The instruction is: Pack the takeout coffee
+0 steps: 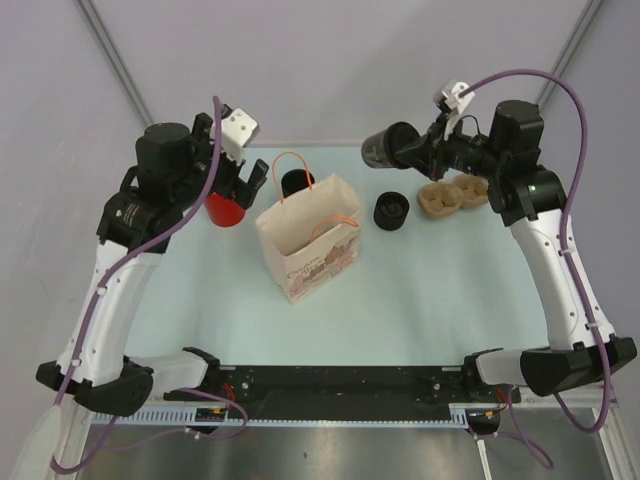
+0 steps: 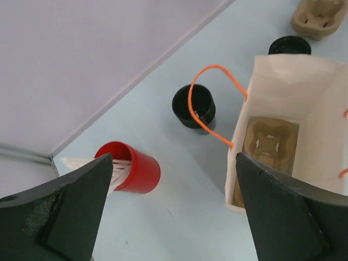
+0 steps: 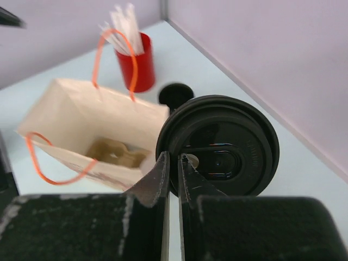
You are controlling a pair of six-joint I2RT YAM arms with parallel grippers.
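The takeout coffee (image 1: 385,148), a clear cup with a black sip lid (image 3: 217,147), hangs on its side in the air at the back right. My right gripper (image 1: 418,150) (image 3: 173,157) is shut on the lid's rim. A white paper bag (image 1: 308,240) with orange handles stands open mid-table, with a brown cardboard carrier (image 2: 271,142) at its bottom. My left gripper (image 1: 243,185) (image 2: 174,163) is open and holds nothing. It hovers between the bag's left wall (image 2: 239,157) and the red cup (image 2: 130,168).
An open black cup (image 1: 297,183) (image 2: 194,106) stands just behind the bag. A squatter black round piece (image 1: 392,210) lies right of the bag. Brown cardboard carriers (image 1: 450,195) lie beyond it. The red cup (image 1: 225,208) holds white sticks.
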